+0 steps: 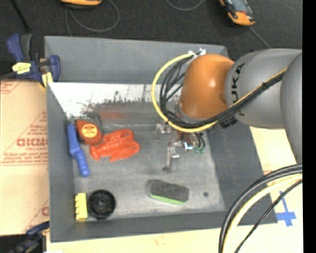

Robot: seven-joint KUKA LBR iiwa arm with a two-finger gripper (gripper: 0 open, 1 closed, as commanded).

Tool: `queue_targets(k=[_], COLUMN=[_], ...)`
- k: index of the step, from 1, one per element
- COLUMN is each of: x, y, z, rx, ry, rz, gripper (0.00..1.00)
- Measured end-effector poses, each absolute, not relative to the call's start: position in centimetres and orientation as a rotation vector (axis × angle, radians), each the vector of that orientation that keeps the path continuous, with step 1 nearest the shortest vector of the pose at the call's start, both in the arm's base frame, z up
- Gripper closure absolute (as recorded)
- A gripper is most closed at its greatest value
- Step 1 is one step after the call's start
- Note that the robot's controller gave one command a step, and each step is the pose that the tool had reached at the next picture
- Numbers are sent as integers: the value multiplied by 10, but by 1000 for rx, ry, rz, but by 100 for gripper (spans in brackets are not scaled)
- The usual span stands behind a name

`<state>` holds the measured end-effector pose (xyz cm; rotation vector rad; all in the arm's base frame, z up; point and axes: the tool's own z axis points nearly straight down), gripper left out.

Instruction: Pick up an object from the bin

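My gripper (169, 161) hangs below the orange wrist cover, over bare bin floor right of centre, its metal fingers pointing down with nothing visible between them. A dark grey and green sponge (169, 192) lies just below it near the front wall. A red toy lobster (115, 145) lies to its left, about mid-bin.
An orange tape measure (88, 130) sits beside the lobster at the left. A blue handled tool (77, 150) lies along the left wall. A black round object with a yellow block (95, 204) rests in the front left corner. The arm covers the back right of the bin.
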<state>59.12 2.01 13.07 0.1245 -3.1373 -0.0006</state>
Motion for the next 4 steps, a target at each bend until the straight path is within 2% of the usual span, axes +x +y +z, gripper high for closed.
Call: queue_targets(k=[1,2,3,4], x=[573,539,527,509], y=[-26,-46,-4,0], z=[93,75,72,70], rx=[197,293,567,725], ry=[-3144,-3128,-3091,-3057], rz=[0,8,0,0], gripper=[0,0,0,100])
